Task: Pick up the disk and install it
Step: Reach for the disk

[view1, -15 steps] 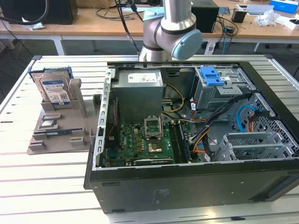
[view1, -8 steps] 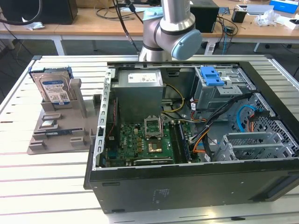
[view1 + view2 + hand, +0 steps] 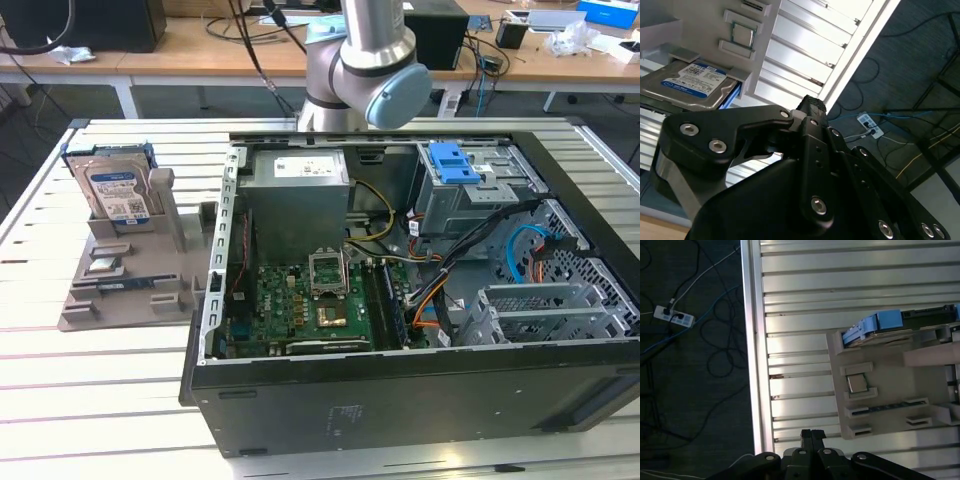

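Closest in the exterior view is the open black computer case [image 3: 400, 400], lying on the slatted desk [image 3: 90, 390]. On the exterior view's left of the case, a grey holder [image 3: 120, 285] sits on the desk. The disk [image 3: 115, 190] stands upright in a slot at the holder's far end. Farther back, the robot arm [image 3: 365, 70] rises behind the case. In the first wrist view the end effector [image 3: 812, 434] is closed with nothing in it. It hangs over the desk near the holder, apart from the disk.

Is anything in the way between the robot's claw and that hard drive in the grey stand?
Nothing visible blocks it. The disk stands upright in the grey holder, top edge free; the gripper, shut and empty, hangs over bare table slats beside the holder.
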### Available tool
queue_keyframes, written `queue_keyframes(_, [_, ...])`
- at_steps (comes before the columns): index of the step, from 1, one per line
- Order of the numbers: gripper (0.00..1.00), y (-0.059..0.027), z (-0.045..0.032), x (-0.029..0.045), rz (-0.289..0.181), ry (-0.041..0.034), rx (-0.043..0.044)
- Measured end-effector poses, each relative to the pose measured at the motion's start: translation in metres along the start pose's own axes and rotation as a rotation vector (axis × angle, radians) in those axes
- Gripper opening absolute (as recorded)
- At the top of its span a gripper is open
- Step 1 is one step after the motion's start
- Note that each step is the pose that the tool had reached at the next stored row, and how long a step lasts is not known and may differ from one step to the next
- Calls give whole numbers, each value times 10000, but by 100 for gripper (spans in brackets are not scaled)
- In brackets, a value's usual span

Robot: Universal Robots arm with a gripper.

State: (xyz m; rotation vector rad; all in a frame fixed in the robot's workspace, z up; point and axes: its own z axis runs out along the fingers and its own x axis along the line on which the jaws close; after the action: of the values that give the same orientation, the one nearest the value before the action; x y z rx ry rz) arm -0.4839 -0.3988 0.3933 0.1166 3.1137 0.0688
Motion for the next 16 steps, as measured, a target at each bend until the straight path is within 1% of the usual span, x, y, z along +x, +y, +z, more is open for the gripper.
queue_keyframes(3, [11,-4,-1,50,0,0,0])
queue_keyframes(5, [11,-7,-2,97,0,0,0])
queue_keyframes(11, [11,-4,-2,187,0,0,0])
queue_keyframes(13, [11,21,0,219,0,-1,0])
queue_keyframes(16, [11,76,5,222,0,-1,-1])
